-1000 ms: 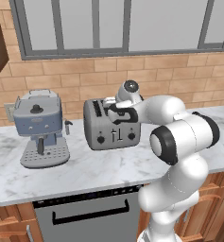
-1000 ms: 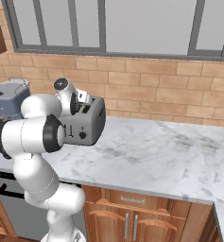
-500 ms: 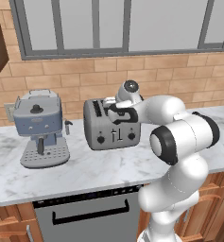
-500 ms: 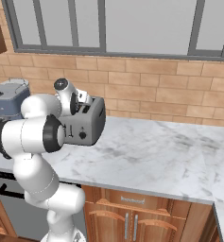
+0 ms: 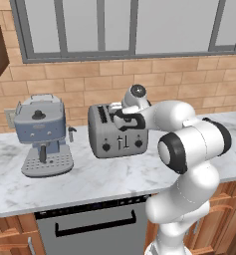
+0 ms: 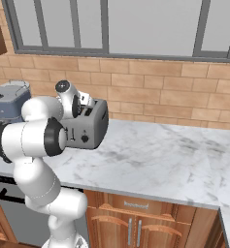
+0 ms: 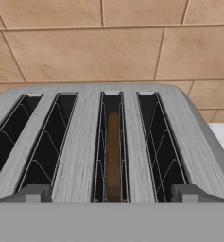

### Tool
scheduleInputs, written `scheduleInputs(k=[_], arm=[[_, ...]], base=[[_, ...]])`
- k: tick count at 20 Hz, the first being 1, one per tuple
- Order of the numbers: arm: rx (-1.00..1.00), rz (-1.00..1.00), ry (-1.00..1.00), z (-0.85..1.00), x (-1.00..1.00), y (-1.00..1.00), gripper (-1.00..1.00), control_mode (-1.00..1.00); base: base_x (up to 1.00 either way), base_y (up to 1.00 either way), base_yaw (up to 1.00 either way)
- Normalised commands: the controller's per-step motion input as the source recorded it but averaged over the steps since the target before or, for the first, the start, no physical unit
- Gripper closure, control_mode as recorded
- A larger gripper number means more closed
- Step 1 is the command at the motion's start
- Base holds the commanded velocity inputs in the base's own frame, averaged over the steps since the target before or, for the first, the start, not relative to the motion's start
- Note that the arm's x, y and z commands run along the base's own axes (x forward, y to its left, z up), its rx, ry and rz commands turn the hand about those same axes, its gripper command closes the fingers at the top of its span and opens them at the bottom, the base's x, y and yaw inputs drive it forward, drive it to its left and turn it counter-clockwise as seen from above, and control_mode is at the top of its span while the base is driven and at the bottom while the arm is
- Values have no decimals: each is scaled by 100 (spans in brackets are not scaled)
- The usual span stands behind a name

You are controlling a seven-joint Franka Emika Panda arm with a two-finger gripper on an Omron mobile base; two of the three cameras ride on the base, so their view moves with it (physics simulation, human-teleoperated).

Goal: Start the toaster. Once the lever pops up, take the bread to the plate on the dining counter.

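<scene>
One espresso machine (image 5: pixel 41 134) flanks the toaster (image 5: pixel 118 132); jaws apart above the bread (image 7: pixel 113 156).

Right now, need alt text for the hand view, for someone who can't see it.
Close, top-down look at the grey four-slot toaster, with a brown slice of bread standing in the third slot from the left. The open gripper hangs just above the near edge, a tan brick wall behind.
</scene>
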Motion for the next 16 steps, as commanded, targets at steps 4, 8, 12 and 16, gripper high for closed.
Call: scheduleInputs(k=[4, 8, 12, 16], arm=[[0, 0, 0, 0, 0, 0, -100, -100], [0, 0, 0, 0, 0, 0, -100, -100], [0, 0, 0, 0, 0, 0, -100, -100], [0, 0, 0, 0, 0, 0, -100, -100]], base=[[0, 0, 0], [0, 0, 0], [0, 0, 0], [0, 0, 0]])
